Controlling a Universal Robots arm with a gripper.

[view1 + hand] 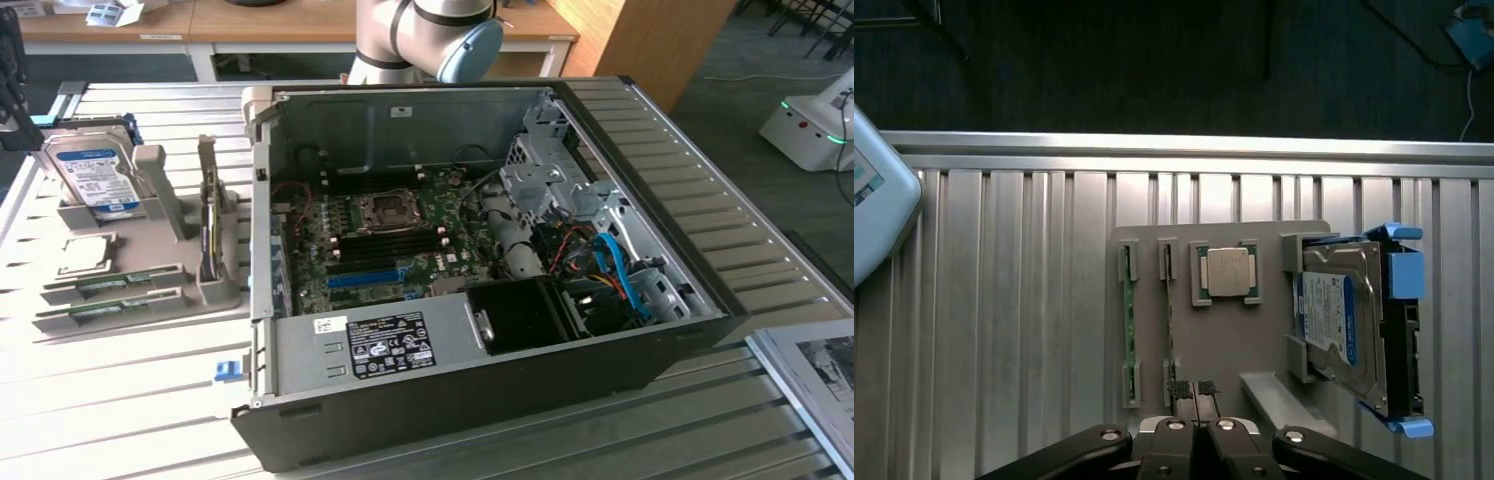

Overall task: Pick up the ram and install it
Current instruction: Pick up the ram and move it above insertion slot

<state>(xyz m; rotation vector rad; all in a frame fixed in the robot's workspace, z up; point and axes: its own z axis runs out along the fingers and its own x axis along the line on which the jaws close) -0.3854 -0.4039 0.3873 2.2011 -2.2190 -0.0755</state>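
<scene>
On the grey parts holder (220,295), at the exterior view's left, the ram (114,282) lies on edge in clips just beside the square processor (83,252). A second stick (100,312) sits parallel in the outer clips. The blue-labelled hard drive (91,175) stands upright behind them. The open computer case (694,290) lies on the slatted table (134,390) at the exterior view's right of the holder, motherboard (387,250) facing up. The arm (414,35) reaches in from the far side.

Wrist view: the gripper (1192,392) is clenched, fingertips pressed together with nothing between them. It hangs above the holder (1224,340), nearest one end of the ram (1170,300). The second stick (1128,310) is just beyond it, the processor (1227,272) is on the other side, and the hard drive (1344,320) is well apart.

Judgement on handling: the ram looks light, stiff and thin. It is probably fragile at the chips and the contact edge, and its flat faces are smooth. The best hold appears to be across the two faces near mid-length, on the exposed upper edge between the clips.

Obstructions: the clips cover both ends of the ram. The second stick and the processor frame flank it closely, leaving narrow room for fingers on either side. Inside the case, cables and the drive cage crowd one side of the board.
</scene>
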